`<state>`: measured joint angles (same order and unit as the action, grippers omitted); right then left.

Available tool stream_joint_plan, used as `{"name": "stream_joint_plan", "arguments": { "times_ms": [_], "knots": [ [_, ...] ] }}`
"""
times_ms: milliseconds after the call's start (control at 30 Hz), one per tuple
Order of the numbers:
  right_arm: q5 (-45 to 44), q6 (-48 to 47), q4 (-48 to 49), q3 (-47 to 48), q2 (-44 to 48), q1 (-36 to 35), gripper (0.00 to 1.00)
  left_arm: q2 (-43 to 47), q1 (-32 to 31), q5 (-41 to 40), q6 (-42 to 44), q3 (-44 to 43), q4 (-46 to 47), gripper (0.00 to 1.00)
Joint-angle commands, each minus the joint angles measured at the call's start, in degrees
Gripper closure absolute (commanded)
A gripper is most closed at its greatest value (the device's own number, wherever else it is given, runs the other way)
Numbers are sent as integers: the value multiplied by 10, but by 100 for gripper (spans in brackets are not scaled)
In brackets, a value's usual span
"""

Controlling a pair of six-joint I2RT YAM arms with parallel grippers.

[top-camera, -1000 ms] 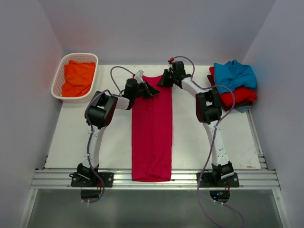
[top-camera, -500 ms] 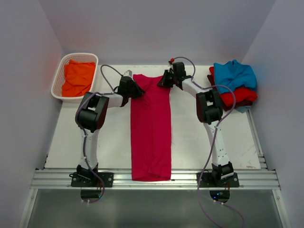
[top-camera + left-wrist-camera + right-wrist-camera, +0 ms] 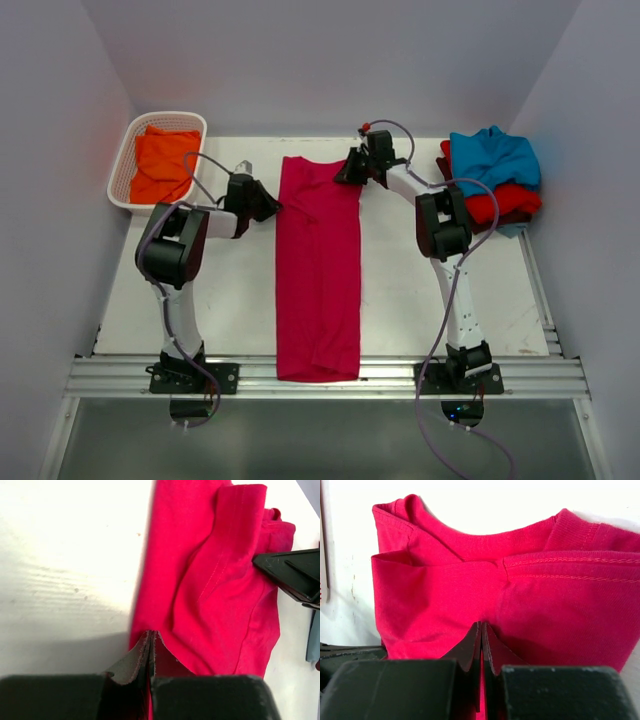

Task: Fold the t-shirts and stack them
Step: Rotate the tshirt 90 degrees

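While crimson-pink t-shirt point(image 3: 318, 280) lies as long strip, left gripper point(image 3: 274, 205) smooths it out to its left edge and right gripper point(image 3: 343, 175) presses on it near its far end (jaws closed), likely readying crosswise fold.

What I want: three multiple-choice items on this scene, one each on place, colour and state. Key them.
1. The orange shirt lies: A in the basket; B on the floor; C on a shelf.
2. The top shirt on the right pile is: A maroon; B blue; C orange.
3. The left gripper and right gripper are: A both open; B both shut; C one open.
Key: A, orange fills the white basket; B, the blue shirt lies uppermost; B, each wrist view shows fingers pressed together at the pink shirt.
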<state>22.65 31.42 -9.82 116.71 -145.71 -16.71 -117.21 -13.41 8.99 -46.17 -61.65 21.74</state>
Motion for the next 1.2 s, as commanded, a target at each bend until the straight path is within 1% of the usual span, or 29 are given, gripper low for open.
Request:
{"name": "stream_joint_plan", "arguments": {
  "times_ms": [0,167,200,333,433,467,533,567,633,667,733,767,867,933,1033,1067,1133,1167],
  "knots": [
    [-60,-37,-94,-26,-4,22,100,41,16,5,0,36,4,100],
    [-60,-43,-96,-27,2,23,100,92,14,53,-7,34,71,100],
    [-60,-43,-96,-27,3,22,100,98,11,65,-6,16,74,100],
    [-55,-44,-95,-26,4,23,100,76,1,75,7,-38,95,100],
    [-51,-44,-94,-28,5,22,100,15,-2,112,0,-97,131,100],
    [-50,-44,-93,-27,5,22,100,-27,-4,120,-6,-140,131,100],
    [-47,-44,-92,-27,5,22,100,-79,-7,169,-15,-194,132,100],
    [-47,-44,-92,-28,5,23,100,-126,-11,202,-34,-240,134,100],
    [-46,-47,-94,-26,4,22,100,-170,-15,238,-56,-280,167,100],
    [-46,-47,-96,-25,4,22,100,-203,-22,246,-62,-317,166,100],
    [-45,-51,-98,-24,3,22,100,-231,-31,254,-51,-354,145,100],
    [-45,-51,-99,-22,3,22,100,-259,-38,264,-45,-396,133,100],
    [-46,-52,-100,-23,3,22,100,-311,-47,294,-49,-464,107,100],
    [-46,-52,-101,-21,2,23,100,-317,-49,296,-47,-472,96,100],
    [-47,-55,-103,-22,0,22,100,-289,-51,240,-6,-431,46,100],
    [-47,-55,-103,-22,0,22,100,-262,-51,193,23,-418,12,100],
    [-48,-55,-103,-22,-1,22,100,-233,-50,146,50,-380,-13,100],
    [-49,-55,-103,-21,-4,23,100,-206,-49,102,70,-369,-34,100]
  ]
}}
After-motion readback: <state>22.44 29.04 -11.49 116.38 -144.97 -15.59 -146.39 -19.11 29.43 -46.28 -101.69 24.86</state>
